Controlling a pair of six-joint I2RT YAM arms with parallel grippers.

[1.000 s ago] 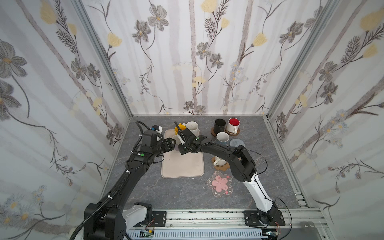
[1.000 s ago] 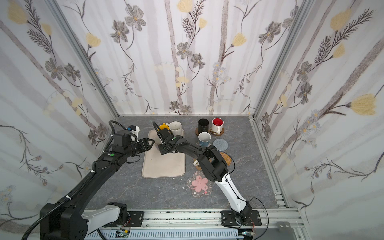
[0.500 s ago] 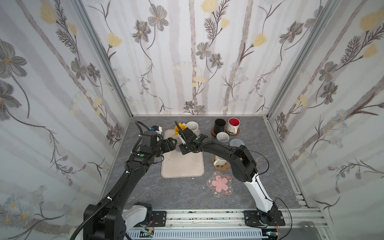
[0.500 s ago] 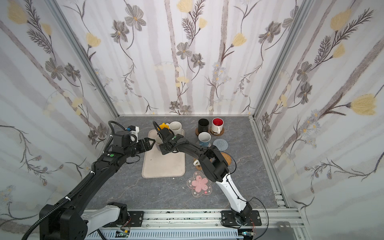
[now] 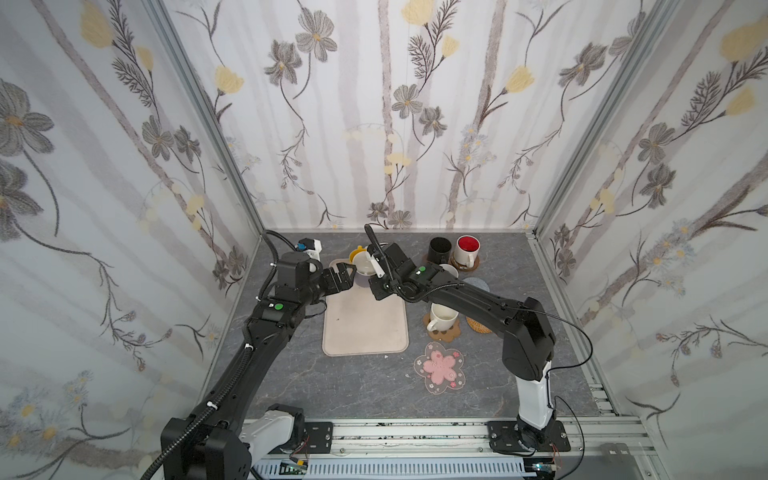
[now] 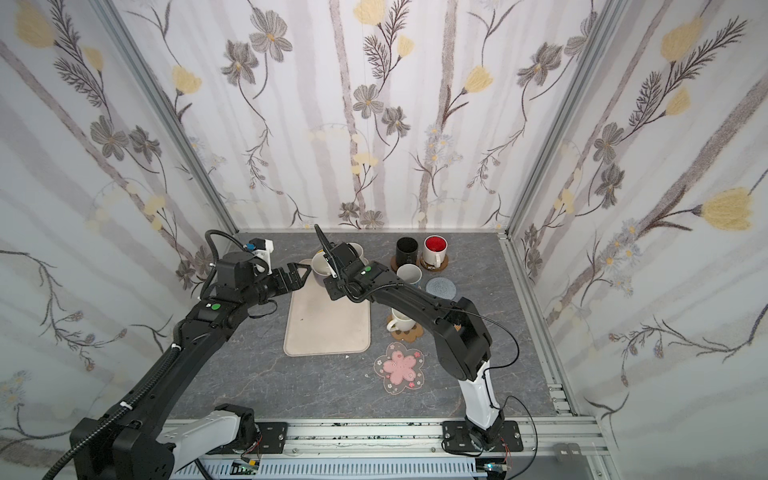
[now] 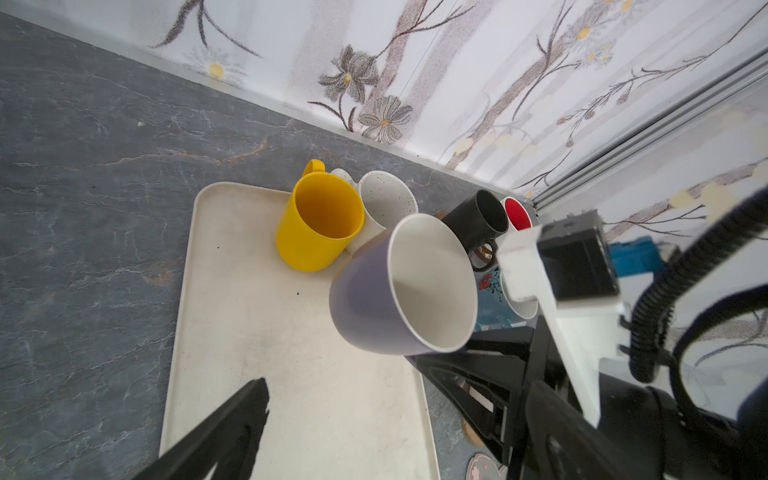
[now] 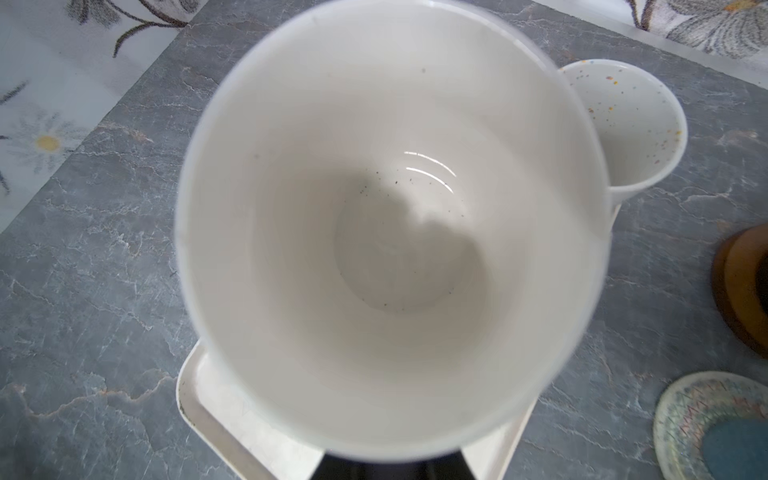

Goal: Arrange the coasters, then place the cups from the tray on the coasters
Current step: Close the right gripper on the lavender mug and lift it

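Observation:
My right gripper [image 7: 440, 359] is shut on the lilac cup [image 7: 374, 299], which hangs tilted over the far end of the beige tray [image 5: 365, 328]. The cup's white inside [image 8: 390, 232] fills the right wrist view. My left gripper [image 5: 347, 275] stands open just left of that cup, holding nothing; one of its fingers [image 7: 232, 419] shows over the tray. A yellow cup [image 7: 318, 220] and a speckled off-white cup [image 7: 386, 199] stand at the tray's far end. An empty grey coaster [image 6: 440, 286] and an empty pink-flower coaster [image 5: 440, 368] lie right of the tray.
A black cup [image 5: 439, 248] and a red-inside white cup [image 5: 467, 249] stand on brown discs at the back. A blue patterned cup [image 6: 409, 274] is beside them. An off-white cup [image 5: 442, 318] sits on the paw coaster [image 5: 446, 334], next to a rattan coaster [image 5: 478, 325].
My left gripper's jaws have spread wider beside the lilac cup. My right gripper has closed on that cup. My right arm has clearly shifted back and to the right, my left arm only a little.

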